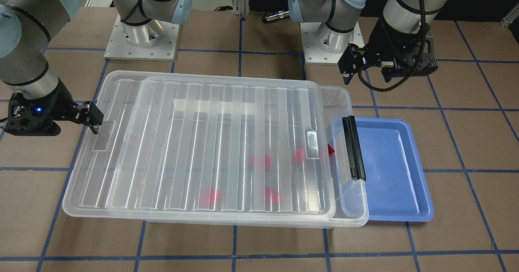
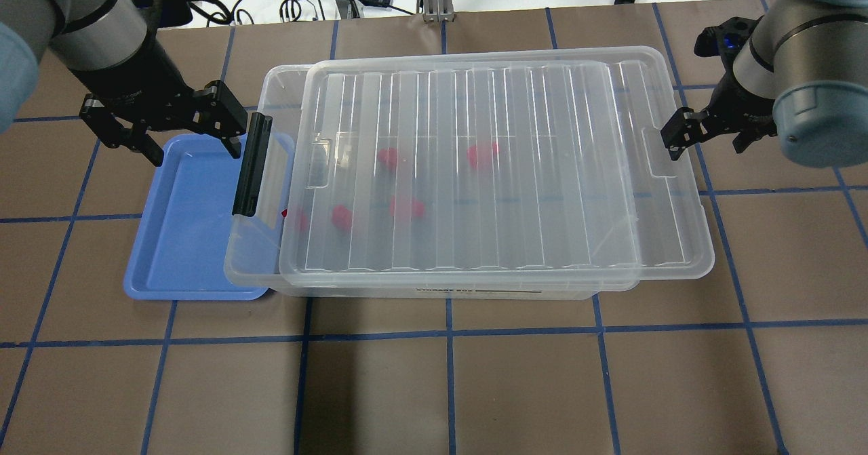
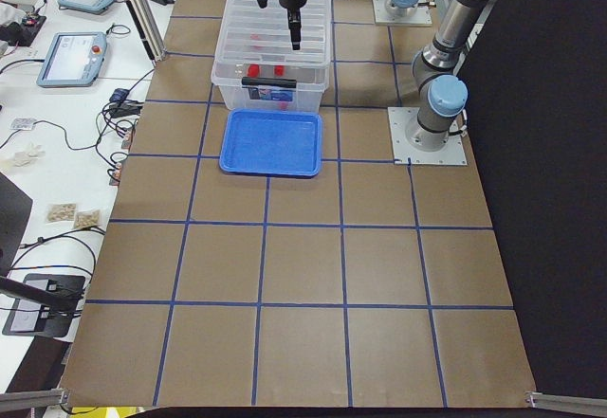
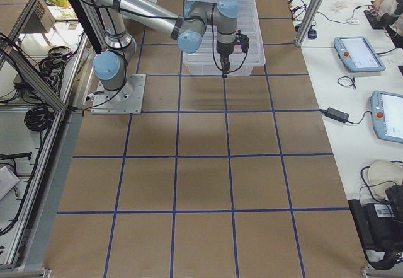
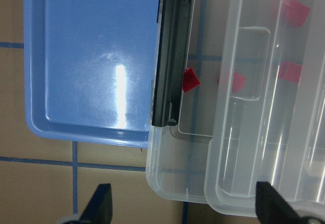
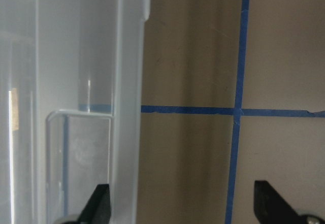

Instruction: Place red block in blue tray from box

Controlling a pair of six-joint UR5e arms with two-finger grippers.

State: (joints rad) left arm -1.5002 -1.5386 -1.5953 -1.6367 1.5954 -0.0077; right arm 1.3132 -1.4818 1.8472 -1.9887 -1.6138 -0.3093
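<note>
Red through clear plastic, the red block point(image 5: 190, 80) lies inside the box point(image 2: 434, 291), in the gap we see between its offset lid point(image 2: 475, 102) and black latch point(image 2: 251, 165), just beside the blue tray point(image 2: 183, 238), while left gripper point(image 2: 193, 144) and right gripper point(image 2: 708, 140) hang spread wide, holding nothing.

No text reads clearly in any view. The box point(image 2: 668, 265) has a thin dark print strip point(image 2: 478, 293) along its near side wall in the overhead view. It looks like a product label, but the letters are too blurred to read. The left gripper point(image 2: 195, 154) has tiny pale lettering on its black body, also illegible. A handheld screen point(image 3: 72, 58) on the side bench looks plain and pale with nothing legible, and the same goes for the screen point(image 4: 359, 54) in the right side view. No numbers, brands or signs can be made out on the lid point(image 1: 227, 142), the tray point(image 1: 405, 217) or the table point(image 2: 515, 394).
</note>
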